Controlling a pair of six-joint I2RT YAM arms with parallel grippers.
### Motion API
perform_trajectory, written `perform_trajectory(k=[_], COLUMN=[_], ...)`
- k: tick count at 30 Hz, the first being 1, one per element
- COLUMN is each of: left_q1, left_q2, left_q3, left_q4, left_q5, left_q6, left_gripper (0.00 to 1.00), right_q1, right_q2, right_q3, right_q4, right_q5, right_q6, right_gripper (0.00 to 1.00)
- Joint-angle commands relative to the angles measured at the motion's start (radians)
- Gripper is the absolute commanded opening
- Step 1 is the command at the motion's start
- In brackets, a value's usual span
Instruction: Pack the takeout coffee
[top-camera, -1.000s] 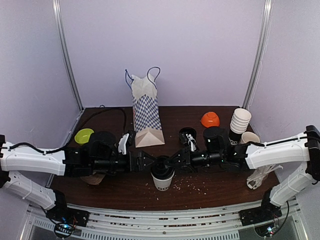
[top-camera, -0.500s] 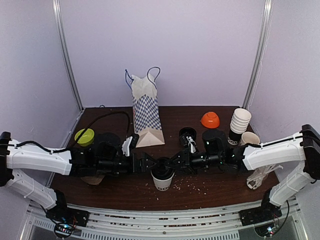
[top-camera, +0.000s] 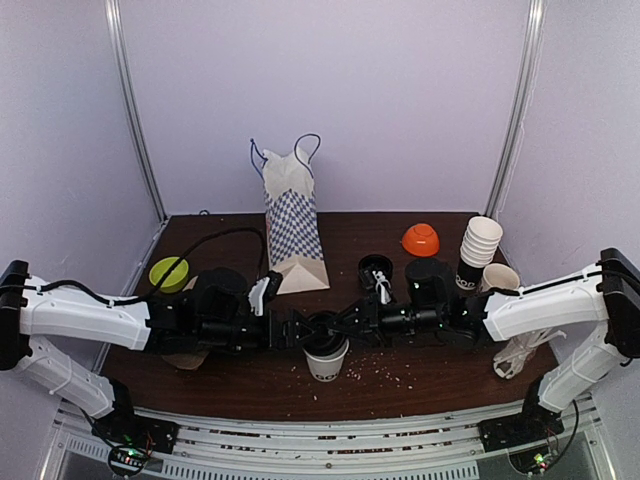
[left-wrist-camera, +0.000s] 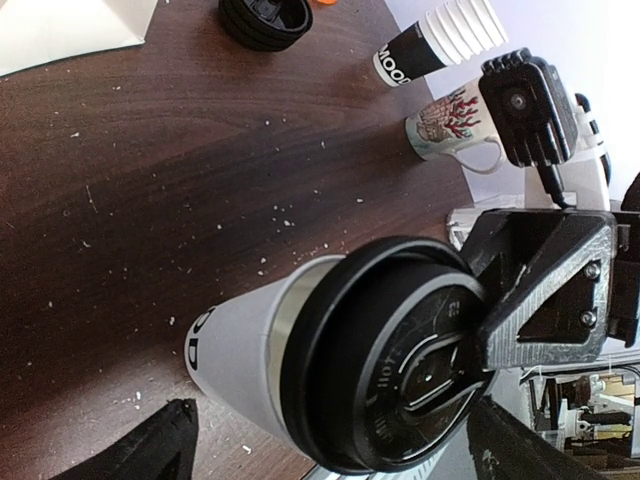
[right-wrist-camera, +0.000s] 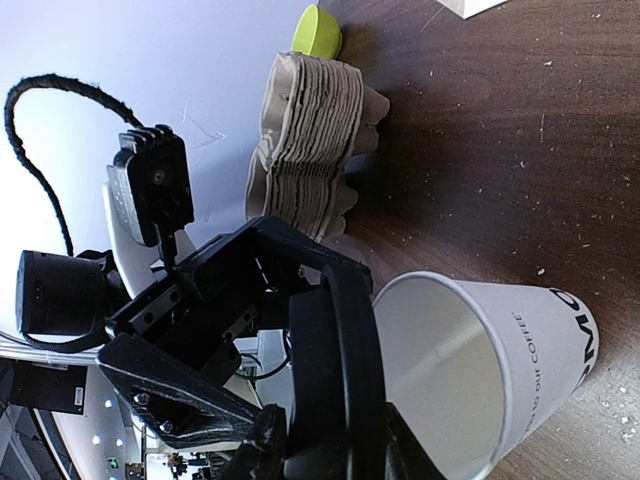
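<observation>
Table (top-camera: 240, 385): dark wood, carries all items below.
Paper bag (top-camera: 293, 225): white w/ blue check, blue cord handles, upright at back centre.
Left pincer (top-camera: 303, 328): reaches in from the left at centre front. Wide; in its wrist view the fingers (left-wrist-camera: 165, 445) stand on either side of cup and lid, w/ no contact visible.
Right pincer (top-camera: 346, 322): reaches in from the right, facing the left one. Narrow, nipping the rim of the black lid (left-wrist-camera: 400, 375).
Cup-carrier stack (right-wrist-camera: 310, 140): brown pulp, nested, on left side of table near left arm.
Paper cup stack (top-camera: 478, 250): white, lidless, black print at base, back right.
Takeout coffee (top-camera: 326, 362): white paper cup, black print low on wall ("COFFEE" legible in right wrist view), upright at centre front between both pincers. Lid at the mouth but tipped; right wrist view sees into white interior.
Mug (left-wrist-camera: 445, 125): white ceramic, red coral print, just beside cup stack.
Orange bowl (top-camera: 421, 239): back, right of centre.
Green bowl (top-camera: 168, 271): far left.
Spare lids (top-camera: 375, 270): black, small pile, right of bag.
Crumbs (top-camera: 385, 372): pale specks, front centre-right.
</observation>
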Motion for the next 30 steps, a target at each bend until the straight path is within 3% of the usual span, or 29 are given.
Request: perform_trajectory(k=[1, 30], left_q1=[0.007, 0.007], left_q2=[0.007, 0.042], left_q3=[0.027, 0.046], left_q4=[0.043, 0.033], left_q5=[0.014, 0.018], left_q6=[0.013, 0.024], left_gripper=[0.98, 0.97], right_q1=[-0.004, -0.005], right_q2=[-0.021, 0.03], right_q3=[-0.022, -0.074], right_q4=[0.028, 0.132], right_q5=[-0.015, -0.039], right_q6=[0.012, 0.075], right_gripper=[0.18, 0.18])
